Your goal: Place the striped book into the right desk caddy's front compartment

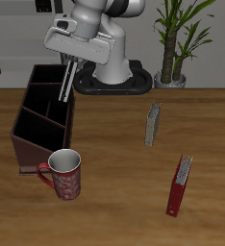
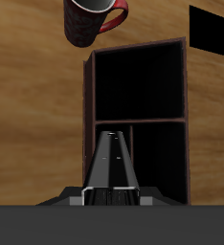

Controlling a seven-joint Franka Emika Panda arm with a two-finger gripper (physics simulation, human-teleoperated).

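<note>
Exterior view shows the gripper above the back part of the right desk caddy, its fingers clamped on the striped book. That book hangs down from the fingers as a thin pale strip, tilted slightly, with its lower end at about the level of the caddy's rim, over one of the sections far from the table's front edge. Whether the lower end has gone below the rim cannot be told from this angle.

Black dividers split the caddy into several sections; the ones near the table's front edge hold nothing visible. A red patterned mug stands upright just in front of the caddy, at its near corner, close to it or touching.

Farther along the table, well apart from the caddy, a grey-olive book stands on edge. Nearer the front edge lies a red book, also well apart from everything else. A potted plant stands at the back beside the robot's base.

Wrist view looks down along the striped book, a dark narrow spine held between the two fingers, one of which shows as a pale edge. Below it lie the caddy's dark open sections, divided by a black wall, with the mug beyond the caddy on the bare wood table.
</note>
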